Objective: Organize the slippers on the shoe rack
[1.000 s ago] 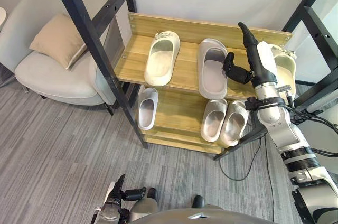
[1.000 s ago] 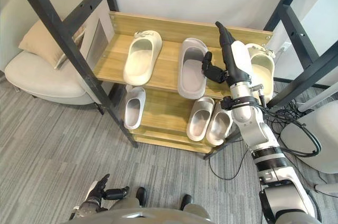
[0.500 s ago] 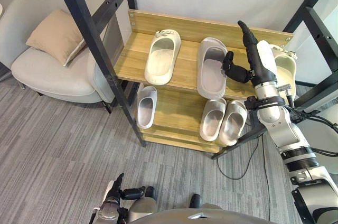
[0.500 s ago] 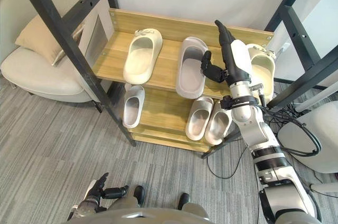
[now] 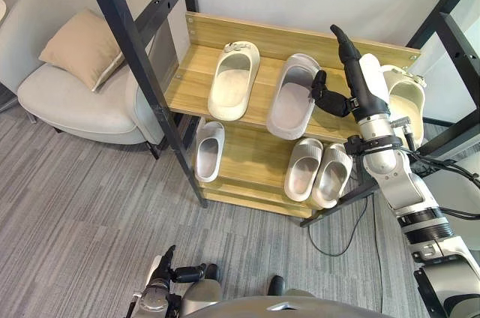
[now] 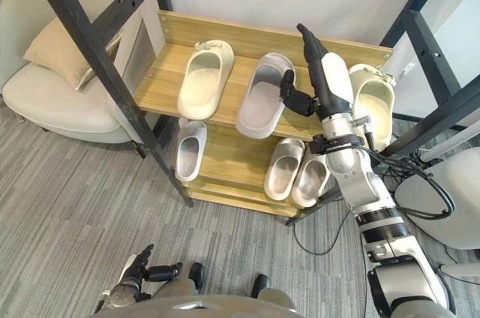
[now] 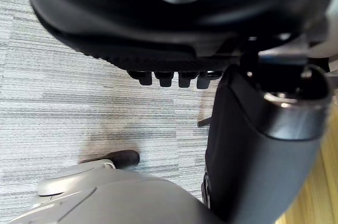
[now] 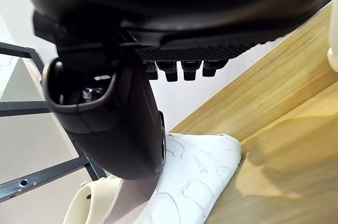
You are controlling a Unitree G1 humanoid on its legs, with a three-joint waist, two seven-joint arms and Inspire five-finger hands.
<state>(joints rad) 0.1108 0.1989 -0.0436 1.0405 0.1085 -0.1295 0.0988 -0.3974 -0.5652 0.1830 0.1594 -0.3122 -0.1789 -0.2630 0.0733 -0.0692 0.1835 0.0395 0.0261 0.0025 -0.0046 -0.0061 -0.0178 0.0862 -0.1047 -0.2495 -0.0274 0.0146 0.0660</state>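
Room: grey carpet (image 5: 90, 205), beige armchair (image 5: 67, 100) upper left.
Surface: wooden shoe rack (image 5: 196, 82), centre.
Grey slipper (image 5: 292, 100): top shelf; long axis diagonal, toe upper right.
Right hand (image 5: 360, 82): fingers straight, thumb touching slipper's edge.
Left hand (image 5: 161, 282): relaxed, bottom left.

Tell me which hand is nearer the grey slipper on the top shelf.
Right. The right hand is up at the grey slipper, thumb at its edge; the left hand hangs low near the floor, well short of the rack.

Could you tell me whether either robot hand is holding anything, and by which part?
Nothing is gripped: the right robot hand has straight fingers, its thumb against the side of the grey slipper; the left robot hand is open.
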